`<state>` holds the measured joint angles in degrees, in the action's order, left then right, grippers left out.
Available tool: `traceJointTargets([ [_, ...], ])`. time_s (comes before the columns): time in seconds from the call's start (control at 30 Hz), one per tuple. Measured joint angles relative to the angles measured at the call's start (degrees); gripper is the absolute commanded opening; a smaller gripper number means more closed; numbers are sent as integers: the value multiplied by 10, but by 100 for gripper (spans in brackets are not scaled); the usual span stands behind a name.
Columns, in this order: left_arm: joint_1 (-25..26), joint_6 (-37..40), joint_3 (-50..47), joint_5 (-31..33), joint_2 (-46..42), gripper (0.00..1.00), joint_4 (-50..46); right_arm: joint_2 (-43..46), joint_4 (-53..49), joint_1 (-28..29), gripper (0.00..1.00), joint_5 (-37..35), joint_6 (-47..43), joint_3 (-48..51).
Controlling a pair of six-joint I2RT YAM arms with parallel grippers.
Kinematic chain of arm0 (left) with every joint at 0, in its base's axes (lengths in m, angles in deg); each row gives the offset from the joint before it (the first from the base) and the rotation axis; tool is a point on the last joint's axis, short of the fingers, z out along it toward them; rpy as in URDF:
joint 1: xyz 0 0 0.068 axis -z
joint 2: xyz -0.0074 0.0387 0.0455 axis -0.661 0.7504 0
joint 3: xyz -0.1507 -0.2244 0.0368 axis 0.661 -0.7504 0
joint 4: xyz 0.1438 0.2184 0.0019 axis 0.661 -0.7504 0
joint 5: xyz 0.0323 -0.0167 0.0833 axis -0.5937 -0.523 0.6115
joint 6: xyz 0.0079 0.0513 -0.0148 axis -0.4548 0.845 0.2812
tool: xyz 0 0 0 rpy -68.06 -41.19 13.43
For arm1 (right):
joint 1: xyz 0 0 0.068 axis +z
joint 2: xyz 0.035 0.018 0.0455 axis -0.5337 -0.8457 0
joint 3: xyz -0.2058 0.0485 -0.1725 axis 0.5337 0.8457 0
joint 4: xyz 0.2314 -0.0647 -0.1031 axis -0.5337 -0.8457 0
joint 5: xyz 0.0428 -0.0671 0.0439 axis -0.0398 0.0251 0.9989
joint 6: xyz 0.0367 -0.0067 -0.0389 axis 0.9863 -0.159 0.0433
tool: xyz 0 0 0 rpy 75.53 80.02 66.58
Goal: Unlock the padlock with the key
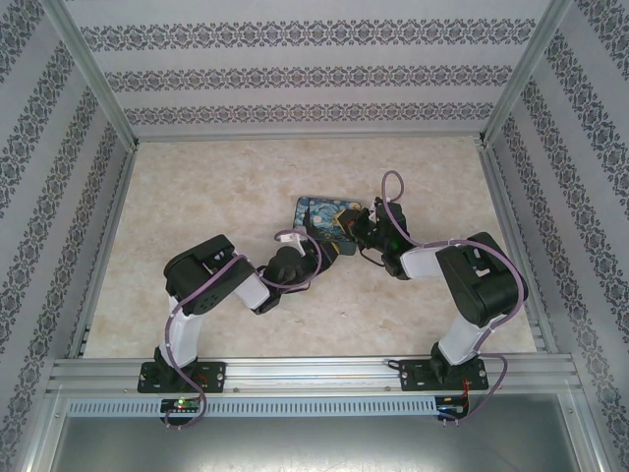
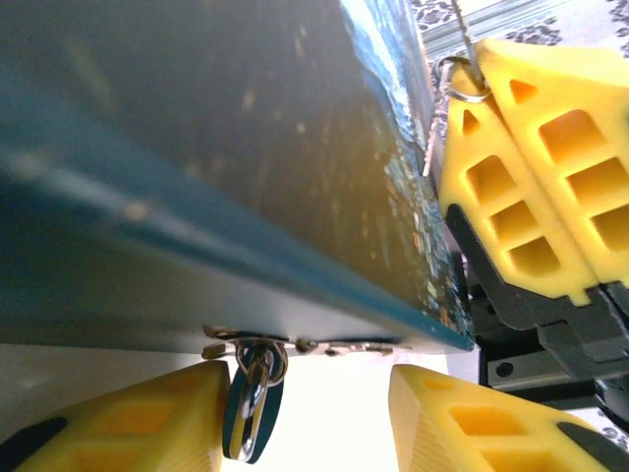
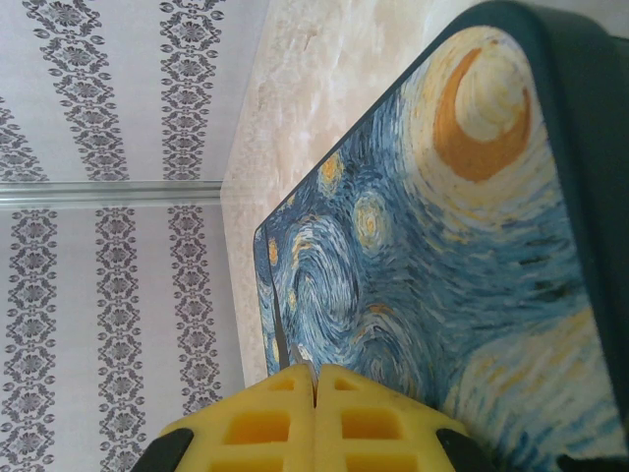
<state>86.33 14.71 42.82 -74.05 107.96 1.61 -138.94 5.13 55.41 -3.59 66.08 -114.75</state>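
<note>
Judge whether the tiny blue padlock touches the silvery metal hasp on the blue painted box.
Touching. The left wrist view shows the padlock hanging from the hasp by its shackle.

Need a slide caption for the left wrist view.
Open left pincer flanks the blue padlock hanging off the box edge; right pincer holds the key beside the box.

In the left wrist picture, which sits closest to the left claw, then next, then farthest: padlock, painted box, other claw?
1. Padlock, hanging beside the left claw's finger.
2. Painted box, just above it.
3. Right claw, top right, pinching the key.
</note>
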Motion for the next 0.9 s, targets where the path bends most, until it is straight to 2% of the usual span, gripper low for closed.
traceJointTargets([
  [0.2, 0, 7, 11, 2, -15, 41, -56, 0, 5, 0, 0, -4, 4, 3],
  [0.9, 0, 29, 27, 5, -14, 20, -92, 9, 24, -1, 0, -6, 11, 25],
])
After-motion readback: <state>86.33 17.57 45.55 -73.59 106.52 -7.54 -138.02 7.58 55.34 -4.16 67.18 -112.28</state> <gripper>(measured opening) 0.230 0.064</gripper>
